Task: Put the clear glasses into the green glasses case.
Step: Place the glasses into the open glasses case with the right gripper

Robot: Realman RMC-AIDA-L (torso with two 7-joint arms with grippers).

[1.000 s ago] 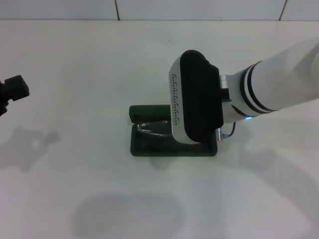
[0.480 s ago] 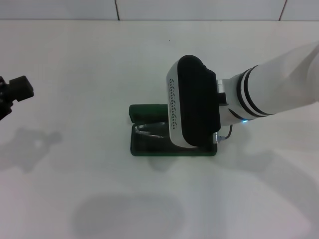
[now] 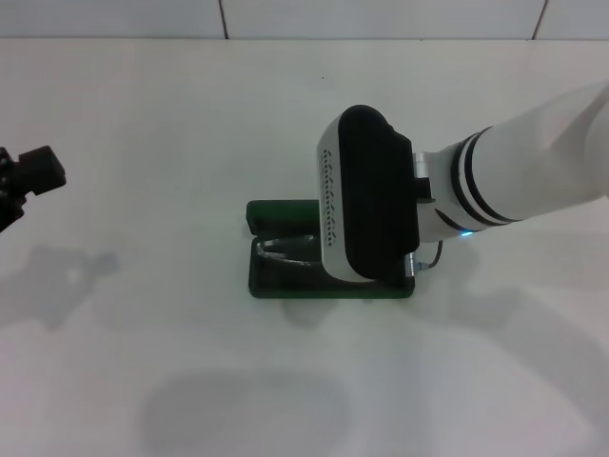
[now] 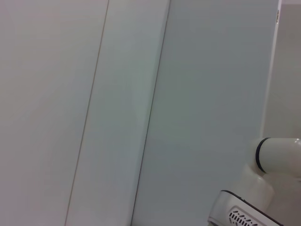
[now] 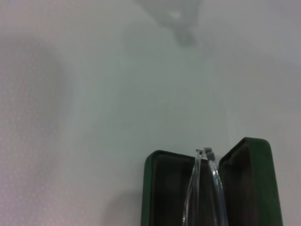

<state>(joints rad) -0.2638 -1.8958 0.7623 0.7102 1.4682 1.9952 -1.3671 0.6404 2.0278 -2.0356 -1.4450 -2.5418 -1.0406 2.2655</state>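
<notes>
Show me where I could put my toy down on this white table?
The white table is bare from the left gripper to the open dark green glasses case, and in front. Crowded: the right arm covers the case and clear plastic glasses.

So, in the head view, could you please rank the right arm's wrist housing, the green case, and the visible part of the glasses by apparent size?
1. Right wrist housing, though it is nearer the camera.
2. Green glasses case, partly hidden.
3. Clear glasses, only a sliver showing.

case: green glasses case [image 3: 285,276] at table [image 3: 143,143] centre, lid at 12 o'clock
glasses: clear glasses [image 3: 285,249] in case
right gripper [image 3: 371,195]: above case
left gripper [image 3: 24,176]: 9 o'clock edge
</notes>
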